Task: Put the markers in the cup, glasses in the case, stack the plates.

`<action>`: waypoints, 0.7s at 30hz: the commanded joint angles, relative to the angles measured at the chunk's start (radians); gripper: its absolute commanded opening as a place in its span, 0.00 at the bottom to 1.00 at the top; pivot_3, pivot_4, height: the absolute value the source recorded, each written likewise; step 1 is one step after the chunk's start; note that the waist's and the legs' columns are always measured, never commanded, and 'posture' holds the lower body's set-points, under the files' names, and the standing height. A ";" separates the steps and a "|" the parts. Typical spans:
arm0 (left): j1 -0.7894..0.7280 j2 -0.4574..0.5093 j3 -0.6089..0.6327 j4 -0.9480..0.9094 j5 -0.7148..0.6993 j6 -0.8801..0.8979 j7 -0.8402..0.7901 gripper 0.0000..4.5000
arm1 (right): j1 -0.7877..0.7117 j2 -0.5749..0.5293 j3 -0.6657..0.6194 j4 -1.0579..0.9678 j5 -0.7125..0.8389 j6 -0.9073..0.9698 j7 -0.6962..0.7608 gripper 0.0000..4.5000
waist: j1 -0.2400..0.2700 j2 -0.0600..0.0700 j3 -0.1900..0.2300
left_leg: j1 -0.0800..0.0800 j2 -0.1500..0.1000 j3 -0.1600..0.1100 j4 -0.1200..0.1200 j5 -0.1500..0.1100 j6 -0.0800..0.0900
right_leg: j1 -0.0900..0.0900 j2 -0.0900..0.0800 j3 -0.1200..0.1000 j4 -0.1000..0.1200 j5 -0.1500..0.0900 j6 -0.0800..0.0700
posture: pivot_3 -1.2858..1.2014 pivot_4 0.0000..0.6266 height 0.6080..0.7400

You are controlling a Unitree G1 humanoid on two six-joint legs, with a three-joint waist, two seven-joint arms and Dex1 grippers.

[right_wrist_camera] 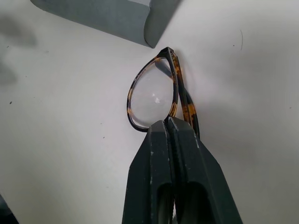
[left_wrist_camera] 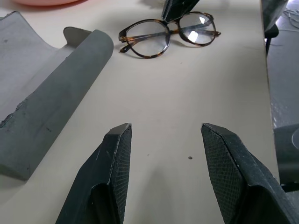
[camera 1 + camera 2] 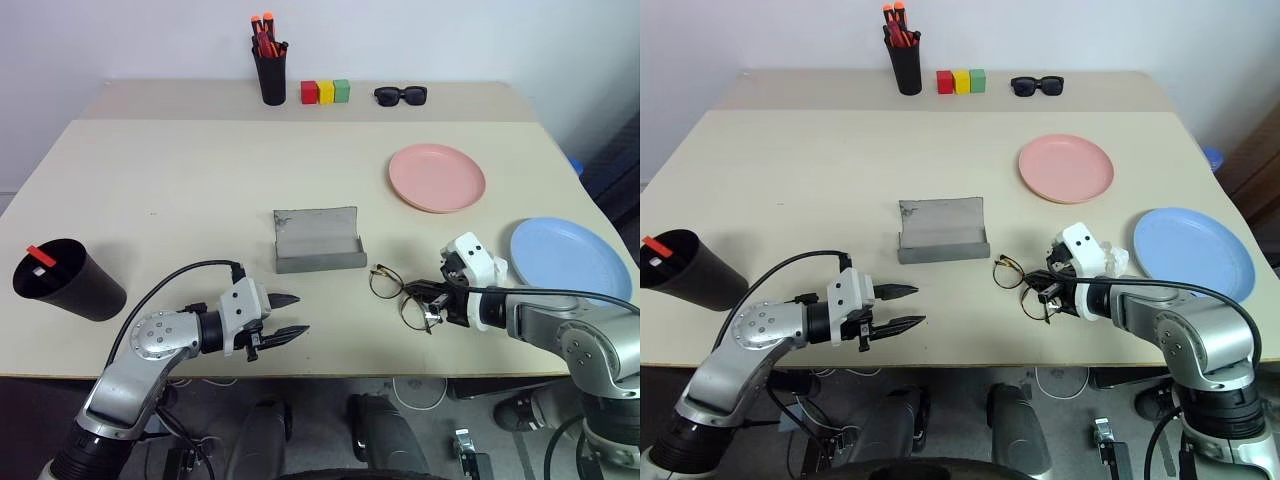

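The thin round-lensed glasses [image 3: 392, 292] lie on the table right of the open grey case [image 3: 318, 243]. My right gripper [image 1: 167, 123] is shut on their frame, seen close in the right wrist view. My left gripper [image 3: 291, 314] hovers open and empty near the front edge, just left of and nearer than the case, pointing toward the glasses [image 2: 163, 35]. The wide black cup [image 3: 68, 281] stands upright at the far left, with a red-ended marker [image 3: 40, 255] inside its mouth. The pink plate [image 3: 437, 177] and the blue plate [image 3: 570, 258] rest apart on the right.
Along the back edge stand a narrow black pen holder [image 3: 271, 75] with orange-capped markers, three coloured blocks [image 3: 325, 92] and black sunglasses [image 3: 400, 95]. The table's front edge [image 3: 340, 374] runs just below both grippers.
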 commanded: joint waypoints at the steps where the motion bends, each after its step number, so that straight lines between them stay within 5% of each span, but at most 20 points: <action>1: -0.020 -0.006 -0.002 -0.014 -0.009 -0.006 0.021 0.53 | -0.015 -0.042 0.001 -0.053 -0.015 -0.058 0.027 0.01 | 0.000 0.000 0.000 | 0.000 0.000 0.000 0.000 0.000 0.000 | 0.000 0.000 0.000 0.000 0.000 0.000 | 0.52 0.24 1.00; 7: -0.027 0.003 0.000 -0.027 -0.011 0.007 0.039 0.53 | -0.038 -0.108 0.010 -0.071 -0.021 -0.102 0.079 0.01 | 0.000 0.000 0.000 | 0.000 0.000 0.000 0.000 0.000 0.000 | 0.000 0.000 0.000 0.000 0.000 0.000 | 0.52 0.24 1.00; 10: -0.032 0.005 -0.007 -0.044 -0.014 0.016 0.042 0.53 | -0.044 -0.122 0.016 -0.081 -0.004 -0.084 0.089 0.19 | 0.000 0.000 0.000 | 0.000 0.000 0.000 0.000 0.000 0.000 | 0.000 0.000 0.000 0.000 0.000 0.000 | 0.52 0.24 1.00; 16: -0.047 0.001 -0.021 -0.057 -0.016 0.033 0.056 0.53 | -0.056 -0.104 0.037 -0.072 -0.019 -0.036 0.038 0.87 | 0.001 0.000 0.000 | 0.000 0.000 0.000 0.000 0.000 0.000 | 0.000 0.000 0.000 0.000 0.000 0.000 | 0.52 0.24 1.00; 21: -0.060 -0.006 -0.030 -0.075 -0.038 0.052 0.057 0.53 | -0.036 -0.091 0.073 -0.062 -0.037 -0.024 0.007 0.87 | 0.000 0.000 0.000 | 0.000 0.000 0.000 0.000 0.000 0.000 | -0.001 0.000 0.000 0.000 0.000 0.000 | 0.52 0.24 1.00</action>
